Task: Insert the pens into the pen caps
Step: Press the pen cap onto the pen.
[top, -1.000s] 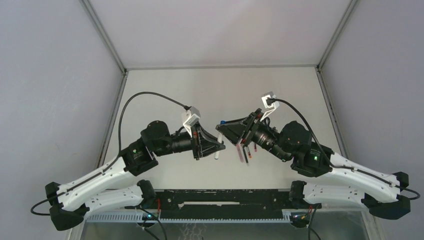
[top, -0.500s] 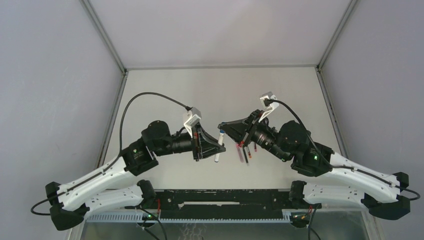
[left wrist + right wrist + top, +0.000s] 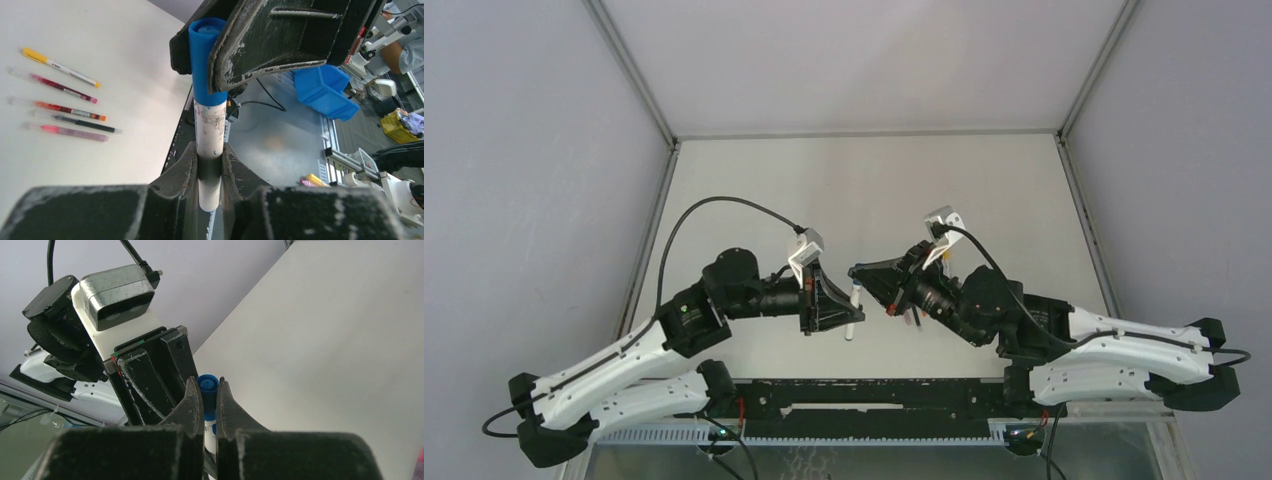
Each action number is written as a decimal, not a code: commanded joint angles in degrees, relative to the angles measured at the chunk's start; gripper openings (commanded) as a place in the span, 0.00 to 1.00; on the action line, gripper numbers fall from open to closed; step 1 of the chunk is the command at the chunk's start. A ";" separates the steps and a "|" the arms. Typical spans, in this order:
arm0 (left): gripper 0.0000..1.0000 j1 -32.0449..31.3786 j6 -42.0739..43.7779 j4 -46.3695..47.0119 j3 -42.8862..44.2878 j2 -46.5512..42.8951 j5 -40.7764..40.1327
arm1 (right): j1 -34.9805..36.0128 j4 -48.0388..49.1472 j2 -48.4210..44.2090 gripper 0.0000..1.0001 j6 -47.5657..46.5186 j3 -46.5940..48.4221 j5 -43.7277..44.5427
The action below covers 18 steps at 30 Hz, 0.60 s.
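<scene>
A white-barrelled pen (image 3: pixel 210 125) stands upright in my left gripper (image 3: pixel 210 161), which is shut on its lower barrel. A blue pen cap (image 3: pixel 202 60) sits on its top end. My right gripper (image 3: pixel 207 390) is shut on that blue cap (image 3: pixel 207 386), with the white barrel (image 3: pixel 209 432) showing below between its fingers. From above, the two grippers meet at the pen (image 3: pixel 853 315) over the table's near middle. Several thin pens (image 3: pixel 65 107) with yellow, red, black and pink parts lie in a row on the table. Clear caps show on some of the lying pens.
The black rail (image 3: pixel 874 400) runs along the near edge, just below the grippers. The right arm (image 3: pixel 984 310) covers most of the lying pens (image 3: pixel 914 320) in the top view. Blue bins (image 3: pixel 325 92) stand beyond the table in the left wrist view.
My right gripper has closed from open onto the blue cap. Both arms have shifted nearer the front edge and a little left, bringing the pen with them.
</scene>
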 commanded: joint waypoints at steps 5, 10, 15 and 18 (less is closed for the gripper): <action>0.00 3.14 -0.60 11.02 -0.84 0.30 -4.13 | 3.73 -0.36 0.56 0.05 3.75 -3.47 -4.53; 0.00 2.84 -0.95 10.96 -1.55 2.03 -0.81 | -2.03 7.21 -2.20 0.25 2.75 -3.46 -7.86; 0.00 2.33 -1.12 10.96 -3.41 2.23 -1.43 | -8.38 11.62 -4.62 0.40 3.58 -3.46 -11.56; 0.00 2.34 -1.57 10.85 -3.96 2.07 -3.31 | -9.36 11.41 -6.14 0.50 1.84 -3.46 -11.86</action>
